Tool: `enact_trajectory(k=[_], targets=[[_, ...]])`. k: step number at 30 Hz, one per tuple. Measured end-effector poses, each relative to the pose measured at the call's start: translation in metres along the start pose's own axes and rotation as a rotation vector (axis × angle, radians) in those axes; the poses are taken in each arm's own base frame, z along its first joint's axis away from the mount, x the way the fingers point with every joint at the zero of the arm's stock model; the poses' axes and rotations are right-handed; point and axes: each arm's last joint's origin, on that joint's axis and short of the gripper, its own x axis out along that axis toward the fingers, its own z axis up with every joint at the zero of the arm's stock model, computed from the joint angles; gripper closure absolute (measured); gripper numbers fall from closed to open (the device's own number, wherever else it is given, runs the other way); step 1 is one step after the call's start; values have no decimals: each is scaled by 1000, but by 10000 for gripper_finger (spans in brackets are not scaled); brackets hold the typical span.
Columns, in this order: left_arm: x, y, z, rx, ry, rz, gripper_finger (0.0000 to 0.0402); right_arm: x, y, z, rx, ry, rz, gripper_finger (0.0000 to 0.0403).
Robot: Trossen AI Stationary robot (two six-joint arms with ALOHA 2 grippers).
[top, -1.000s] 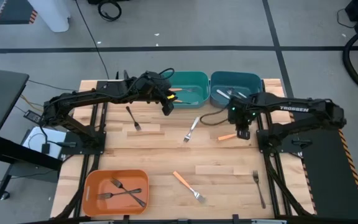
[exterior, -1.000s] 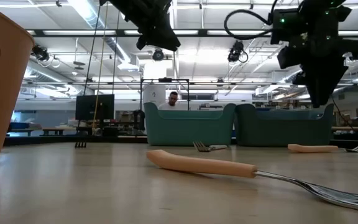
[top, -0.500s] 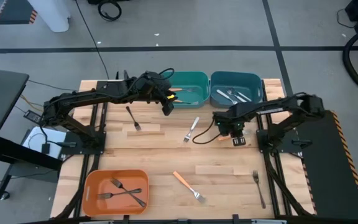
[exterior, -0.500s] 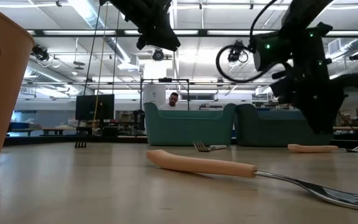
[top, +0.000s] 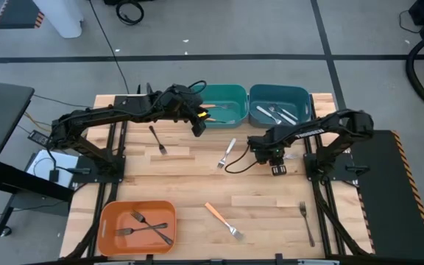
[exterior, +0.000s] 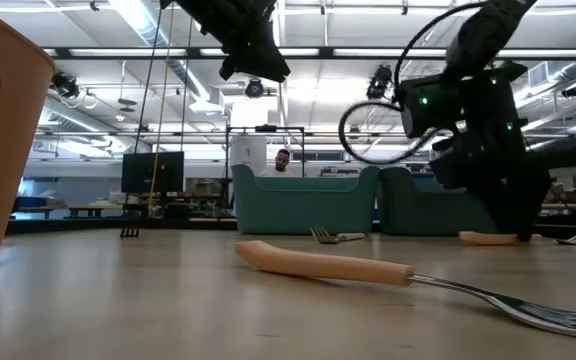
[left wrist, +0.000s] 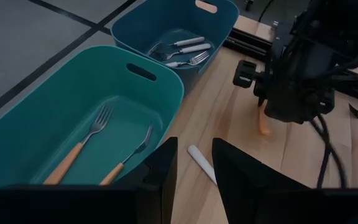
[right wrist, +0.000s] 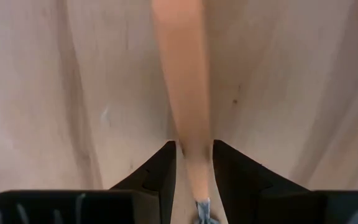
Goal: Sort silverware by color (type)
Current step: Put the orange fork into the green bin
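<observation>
Since a second ago, right gripper (top: pixel 275 163) has dropped over the orange-handled fork (right wrist: pixel 185 99) mid-table near the blue bin (top: pixel 304 103), fingers open astride it, gripping nothing. Off-centre closing could flick it away.

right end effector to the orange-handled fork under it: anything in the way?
Nothing visible. The right end effector is right over the orange-handled fork, fingers open on either side of the handle, on bare table. The left end effector waits by the teal bin.
</observation>
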Motion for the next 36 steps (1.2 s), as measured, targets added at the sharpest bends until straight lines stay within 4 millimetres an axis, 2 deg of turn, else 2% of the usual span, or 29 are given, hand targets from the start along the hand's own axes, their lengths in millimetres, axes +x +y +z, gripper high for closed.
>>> enact_trajectory(k=[5, 8, 13, 20, 24, 29, 36], targets=[[0, 0, -1, 0, 5, 1, 292, 12, 1, -4, 24, 6, -4, 290], [0, 0, -1, 0, 7, 1, 292, 12, 1, -3, 30, -1, -8, 298], [0, 0, -1, 0, 8, 1, 292, 12, 2, -3, 47, -11, -3, 342], [0, 0, -1, -2, 8, 1, 292, 9, 2, -1, 52, -11, 31, 344], [0, 0, -1, -2, 9, 1, 292, -1, 1, 7, 55, -34, 59, 344], [0, 1, -1, -3, 8, 2, 292, -24, -2, 20, 58, -83, 77, 344], [-1, 3, 1, -7, 11, 10, 292, -72, -6, 34, 50, -115, 50, 344]])
